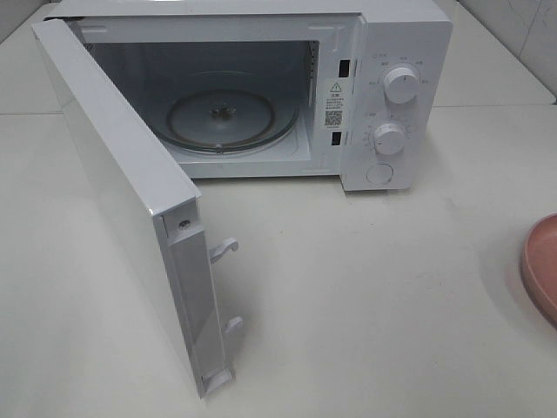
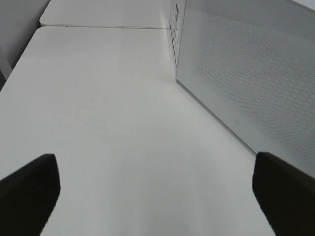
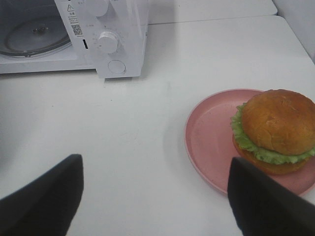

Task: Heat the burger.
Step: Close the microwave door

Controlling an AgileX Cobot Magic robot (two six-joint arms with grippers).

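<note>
The burger (image 3: 275,129), golden bun over green lettuce, sits on a pink plate (image 3: 211,142) on the white table, right of the microwave. In the right wrist view my right gripper (image 3: 157,196) hangs open above the table, the burger just beyond one dark finger (image 3: 266,201). The exterior high view shows only the plate's rim (image 1: 541,266) at the right edge. The white microwave (image 1: 383,96) stands with its door (image 1: 130,200) swung wide open and its glass turntable (image 1: 231,117) bare. My left gripper (image 2: 157,191) is open over bare table beside the door's outer face (image 2: 246,73).
Two knobs (image 1: 401,84) and a round button (image 1: 379,173) sit on the microwave's panel. The open door juts forward across the left half of the table. A table seam (image 2: 103,26) runs behind the microwave.
</note>
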